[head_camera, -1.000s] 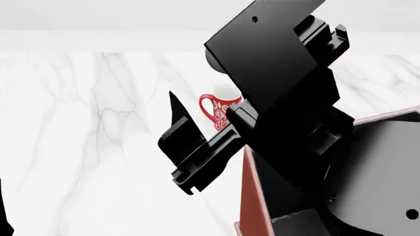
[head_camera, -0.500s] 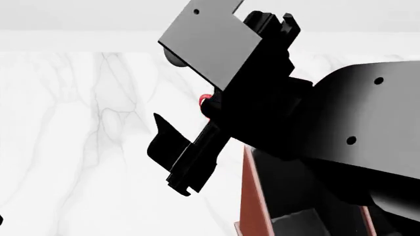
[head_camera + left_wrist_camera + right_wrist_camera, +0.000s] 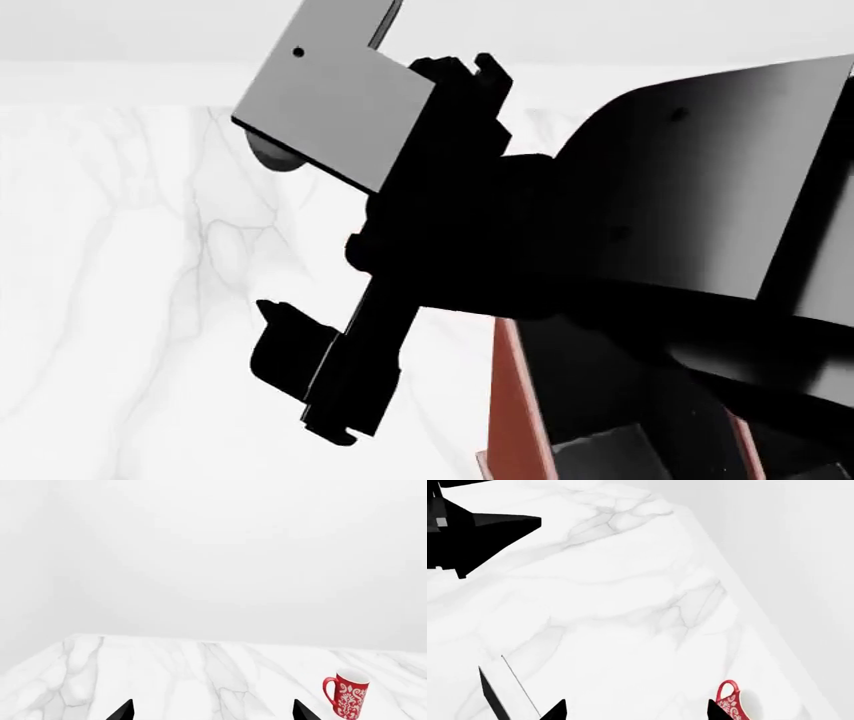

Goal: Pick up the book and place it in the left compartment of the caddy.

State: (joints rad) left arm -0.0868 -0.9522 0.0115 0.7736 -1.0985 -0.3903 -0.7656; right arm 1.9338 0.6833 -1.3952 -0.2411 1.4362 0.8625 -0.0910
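left gripper [image 3: 212, 713]: fingers apart, empty, over the tabletop [image 3: 167, 675]
right gripper [image 3: 635, 711]: fingers apart, empty; arm has swung left since 1 s ago, now hiding the mug [image 3: 346, 693]
book: partly visible, lower left of the right wrist view
caddy [image 3: 514, 415]: near edge, right
meaning: no grasp yet

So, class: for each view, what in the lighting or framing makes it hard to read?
Head view: an unlit black arm blocks the middle, leaving only the caddy edge visible. Left wrist view: flat, shadowless white; the mug stays sharp. Right wrist view: the mug is cropped at the frame's edge.
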